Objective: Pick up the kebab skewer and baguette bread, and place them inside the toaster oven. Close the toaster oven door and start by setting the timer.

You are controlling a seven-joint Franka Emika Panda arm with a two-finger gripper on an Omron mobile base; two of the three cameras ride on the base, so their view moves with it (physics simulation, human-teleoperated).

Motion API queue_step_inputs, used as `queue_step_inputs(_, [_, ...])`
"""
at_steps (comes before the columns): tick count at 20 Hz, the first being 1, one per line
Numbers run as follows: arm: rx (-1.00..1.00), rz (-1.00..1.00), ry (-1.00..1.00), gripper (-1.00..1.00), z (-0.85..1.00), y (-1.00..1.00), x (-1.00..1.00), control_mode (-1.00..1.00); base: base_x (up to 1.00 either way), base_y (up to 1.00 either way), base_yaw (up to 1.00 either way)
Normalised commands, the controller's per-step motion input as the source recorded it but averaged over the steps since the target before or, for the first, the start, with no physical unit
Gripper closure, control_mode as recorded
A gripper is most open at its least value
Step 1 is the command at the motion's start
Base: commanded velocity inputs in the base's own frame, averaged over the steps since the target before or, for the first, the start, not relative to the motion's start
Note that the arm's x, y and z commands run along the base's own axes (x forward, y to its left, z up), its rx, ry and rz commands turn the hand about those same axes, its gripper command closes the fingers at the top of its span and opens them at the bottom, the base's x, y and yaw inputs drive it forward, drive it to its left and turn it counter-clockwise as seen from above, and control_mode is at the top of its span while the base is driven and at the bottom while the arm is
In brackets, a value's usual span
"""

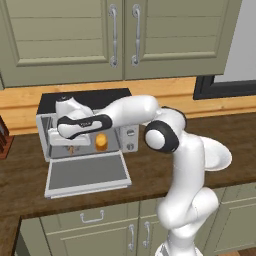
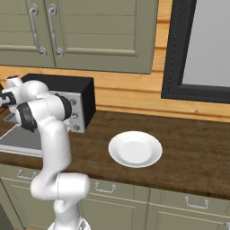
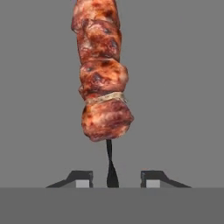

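**Skewer lying in the open oven, fingertips parted beside its stick**

The white arm reaches left from its base across the dark wooden counter (image 1: pixel 150 175), and its hand sits inside the mouth of the toaster oven (image 1: pixel 86 127). The oven is a silver-fronted box with a black top, standing at the far left of the counter against the wooden back wall. Its door (image 1: pixel 87 172) is folded down flat toward the near edge, hinged at the bottom, with grey glass facing up.

In the hand view, the gripper (image 3: pixel 113 180) shows two small dark fingertips (image 3: pixel 80 180) spread apart, one on each side of the thin dark stick of the kebab skewer (image 3: pixel 103 74). Neither fingertip touches the stick; a clear gap stands on both sides. The skewer, threaded with red-brown grilled chunks, runs away from the fingers over the plain grey interior of the oven.

In the left base view, the baguette bread (image 1: pixel 101 142), a stubby orange-tan cylinder, stands inside the oven toward its right side, just left of the column of round knobs (image 1: pixel 130 139). A small dark piece of the skewer shows to the bread's left, below the robot's wrist.

A white plate (image 2: pixel 135 149) rests on the counter well to the right of the oven. Olive-green cabinets (image 1: pixel 115 35) hang above, and a dark-framed window (image 2: pixel 197 49) stands at the far right.
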Motion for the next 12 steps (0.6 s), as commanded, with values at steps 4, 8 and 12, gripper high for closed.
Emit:
queue_step_inputs(4, [0.00,0.01,0.00,-1.00,-0.01,0.00,-0.01,-1.00,0.00,0.00,0.00])
queue_step_inputs(8, [0.00,0.00,0.00,-1.00,0.07,0.00,-0.19,-1.00,0.00,0.00,0.00])
queue_step_inputs(12, [0.00,0.00,0.00,-1.00,0.12,-0.15,-0.41,-1.00,0.00,0.00,0.00])
